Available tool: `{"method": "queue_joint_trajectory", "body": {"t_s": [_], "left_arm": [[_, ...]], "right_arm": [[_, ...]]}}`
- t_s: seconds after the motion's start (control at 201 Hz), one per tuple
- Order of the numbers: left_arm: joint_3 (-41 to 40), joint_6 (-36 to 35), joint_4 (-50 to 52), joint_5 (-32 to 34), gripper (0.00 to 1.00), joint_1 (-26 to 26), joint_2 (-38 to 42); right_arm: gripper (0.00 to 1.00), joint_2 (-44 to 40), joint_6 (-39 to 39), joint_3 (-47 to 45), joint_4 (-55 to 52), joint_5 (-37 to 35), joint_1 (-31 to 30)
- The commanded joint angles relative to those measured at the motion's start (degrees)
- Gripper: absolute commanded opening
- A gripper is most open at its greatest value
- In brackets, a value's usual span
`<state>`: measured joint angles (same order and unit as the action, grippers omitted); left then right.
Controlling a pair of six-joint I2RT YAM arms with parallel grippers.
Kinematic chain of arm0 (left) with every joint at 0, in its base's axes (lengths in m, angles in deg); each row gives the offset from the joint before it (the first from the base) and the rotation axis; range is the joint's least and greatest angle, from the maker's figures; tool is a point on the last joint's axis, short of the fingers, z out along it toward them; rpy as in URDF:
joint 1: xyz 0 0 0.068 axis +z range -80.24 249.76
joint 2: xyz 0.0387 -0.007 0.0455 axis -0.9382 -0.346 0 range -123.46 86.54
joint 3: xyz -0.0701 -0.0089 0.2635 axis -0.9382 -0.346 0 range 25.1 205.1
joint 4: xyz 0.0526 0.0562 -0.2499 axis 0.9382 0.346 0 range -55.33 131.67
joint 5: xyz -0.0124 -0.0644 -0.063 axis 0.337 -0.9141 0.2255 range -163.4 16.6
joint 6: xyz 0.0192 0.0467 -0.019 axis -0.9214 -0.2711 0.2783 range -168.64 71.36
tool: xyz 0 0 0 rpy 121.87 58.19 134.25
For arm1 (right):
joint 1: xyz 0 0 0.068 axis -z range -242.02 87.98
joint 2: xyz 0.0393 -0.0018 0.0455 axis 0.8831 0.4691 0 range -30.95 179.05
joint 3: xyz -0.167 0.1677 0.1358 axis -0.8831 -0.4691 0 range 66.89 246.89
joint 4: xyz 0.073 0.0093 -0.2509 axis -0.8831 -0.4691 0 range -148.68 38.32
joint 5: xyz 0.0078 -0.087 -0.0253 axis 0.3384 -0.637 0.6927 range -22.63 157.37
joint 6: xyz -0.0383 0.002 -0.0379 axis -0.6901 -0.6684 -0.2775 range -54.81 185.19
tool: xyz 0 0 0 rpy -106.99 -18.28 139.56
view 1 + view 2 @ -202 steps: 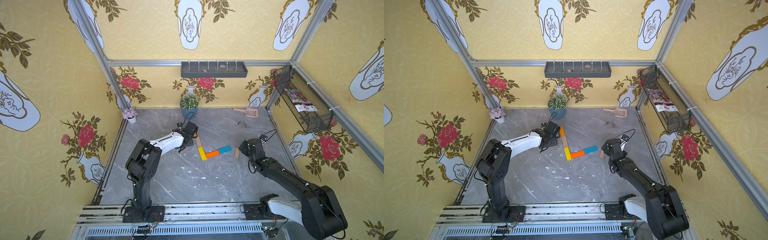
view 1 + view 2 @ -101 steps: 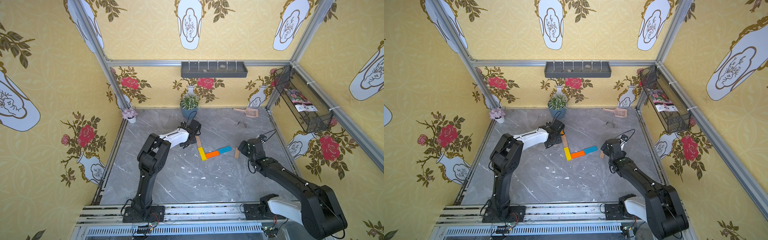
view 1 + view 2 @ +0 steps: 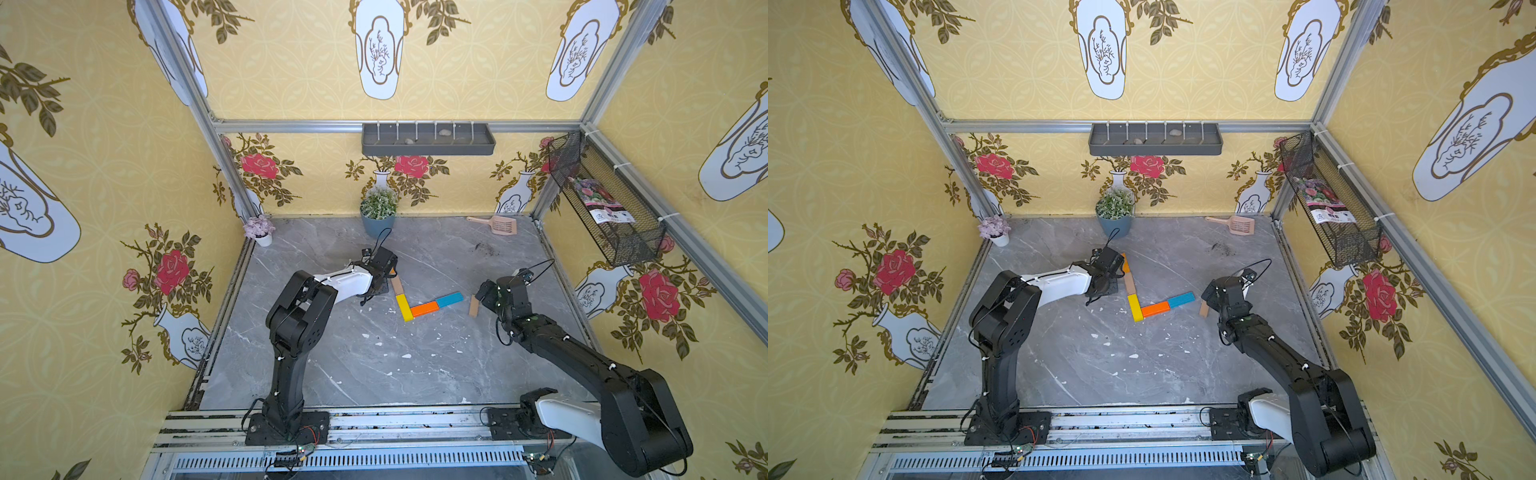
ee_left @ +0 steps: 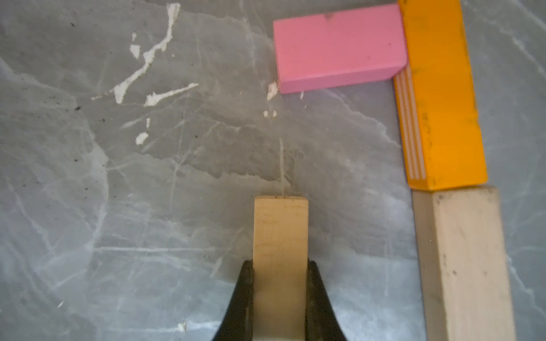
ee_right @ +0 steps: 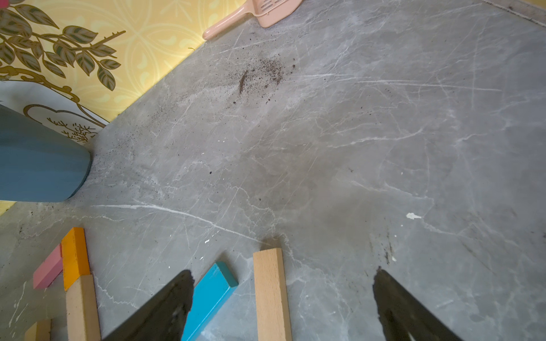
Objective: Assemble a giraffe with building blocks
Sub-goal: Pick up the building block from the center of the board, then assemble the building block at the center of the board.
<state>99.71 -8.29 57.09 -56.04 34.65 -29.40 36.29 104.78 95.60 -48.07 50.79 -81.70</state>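
Note:
The giraffe lies flat on the grey floor: pink head (image 4: 339, 47), then an orange (image 4: 440, 94), tan (image 4: 464, 265) and yellow (image 3: 403, 306) neck, then an orange (image 3: 424, 308) and blue (image 3: 449, 299) body. My left gripper (image 4: 280, 283) is shut on a loose tan block (image 4: 280, 230) beside the neck, below the pink head. In both top views the wrist (image 3: 380, 276) hides this grip. My right gripper (image 5: 280, 298) is open, its fingers astride another tan block (image 5: 270, 295) lying on the floor next to the blue block's end (image 3: 1203, 309).
A blue plant pot (image 3: 377, 226) and a small white flower pot (image 3: 259, 230) stand at the back wall. A peach scoop (image 3: 496, 224) lies at the back right, with a dirt patch (image 3: 484, 248) in front of it. A wire basket (image 3: 602, 199) hangs on the right wall.
My left gripper's jaws have closed on the tan block, and the left arm's elbow has swung inward. The right arm has not moved.

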Motion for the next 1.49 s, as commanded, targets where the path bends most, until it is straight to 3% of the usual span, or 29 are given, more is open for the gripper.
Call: {"method": "queue_joint_trajectory", "body": {"t_s": [0.0, 0.214, 0.463, 0.568, 0.732, 0.986, 1.484], "left_arm": [[-2.3, -6.4, 4.8, -5.3, 0.02, -0.1, 0.6], [-5.7, -10.9, 4.3, -6.8, 0.00, -2.4, 5.9], [-9.8, -14.2, 6.6, -3.9, 0.00, -10.3, 14.5], [-12.2, -11.6, 7.2, -3.6, 0.00, -13.4, 18.3], [-13.3, -2.0, 9.0, -0.2, 0.00, -20.4, 21.7], [-12.8, 6.1, 6.2, 2.2, 0.00, -28.9, 19.6], [-12.0, 11.8, 1.5, 1.2, 0.02, -32.2, 10.8]], "right_arm": [[0.94, 0.6, 0.0, 0.3, 2.4, 1.3, 0.4], [0.95, 2.1, 0.3, 0.8, 2.4, 2.7, 1.1], [0.95, 2.0, 1.2, 0.6, 1.9, 2.3, 2.2], [0.95, 1.0, 1.9, 0.2, 0.7, 1.0, 2.9], [0.95, -0.8, 3.3, -0.7, -0.8, 0.3, 5.2], [0.95, 0.0, 4.6, -1.2, -1.1, 3.6, 8.7], [0.95, 1.8, 5.1, -1.4, -0.2, 10.2, 13.6]]}}
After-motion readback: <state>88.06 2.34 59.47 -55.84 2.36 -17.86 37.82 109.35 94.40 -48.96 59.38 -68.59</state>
